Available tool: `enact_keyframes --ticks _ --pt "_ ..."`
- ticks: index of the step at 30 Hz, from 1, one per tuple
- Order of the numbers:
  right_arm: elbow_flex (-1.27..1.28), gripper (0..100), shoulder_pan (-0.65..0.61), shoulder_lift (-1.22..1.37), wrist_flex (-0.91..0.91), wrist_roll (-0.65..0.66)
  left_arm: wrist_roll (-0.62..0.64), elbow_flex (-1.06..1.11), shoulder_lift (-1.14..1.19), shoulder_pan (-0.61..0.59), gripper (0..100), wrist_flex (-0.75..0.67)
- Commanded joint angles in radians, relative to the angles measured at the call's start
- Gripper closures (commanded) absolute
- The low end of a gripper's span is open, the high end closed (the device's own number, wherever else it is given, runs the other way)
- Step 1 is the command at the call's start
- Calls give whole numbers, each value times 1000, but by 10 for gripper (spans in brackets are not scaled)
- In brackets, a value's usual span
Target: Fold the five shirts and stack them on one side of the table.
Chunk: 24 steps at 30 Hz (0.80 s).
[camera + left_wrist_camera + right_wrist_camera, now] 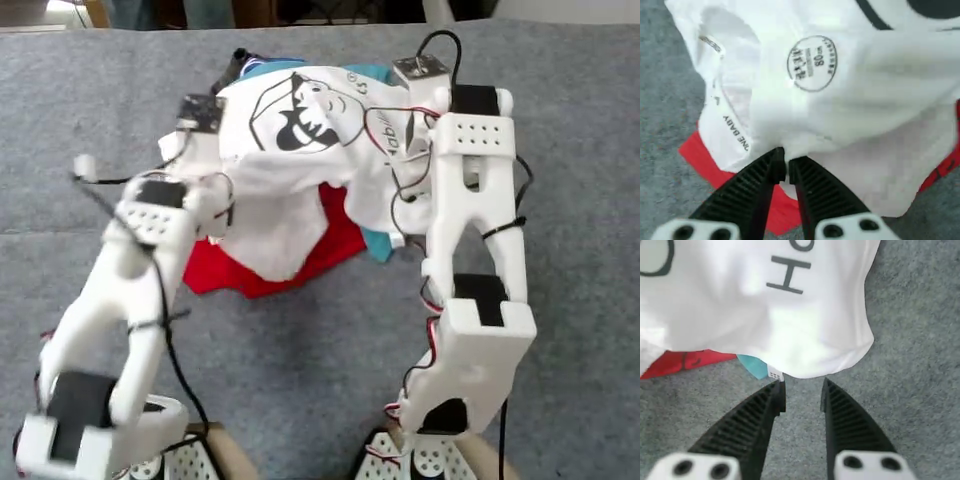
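Your left fingers (757, 187) pinch the white printed cotton shirt (855, 115) at their tips; your right fingers (757, 420), spread, sit just short of its hem. Lifting one-handed could drag the red fabric shirt (700, 157) underneath.

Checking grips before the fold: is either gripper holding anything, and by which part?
The left gripper is shut on the white shirt, pinching a bunched fold near its neck label. The right gripper is open, short of the shirt's edge, holding nothing.
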Motion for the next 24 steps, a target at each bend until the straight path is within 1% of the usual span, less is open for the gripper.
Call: enact_keyframes --ticks 1,5,8,11,14,17,21,24 --pt "-4 867 6 -54 -21 -2 -20 -58 -210 -39 972 78" --pt "-15 864 5 -62 -26 -2 -41 -71 -407 -39 972 149" --pt "-77 864 -15 -62 -21 0 -74 -104 -520 -21 972 204" --pt "-173 825 -75 -58 -18 3 -146 -122 -588 53 972 313" --pt "-228 737 -169 -54 -18 -9 -161 -124 -635 174 972 470" --pt "-259 684 -253 -62 -18 -86 -163 -170 -706 237 972 591" --pt "-309 681 -313 -62 -14 -204 -166 -163 -761 314 962 669" --pt "-375 681 -362 -54 35 -262 -163 -68 -758 349 891 683"
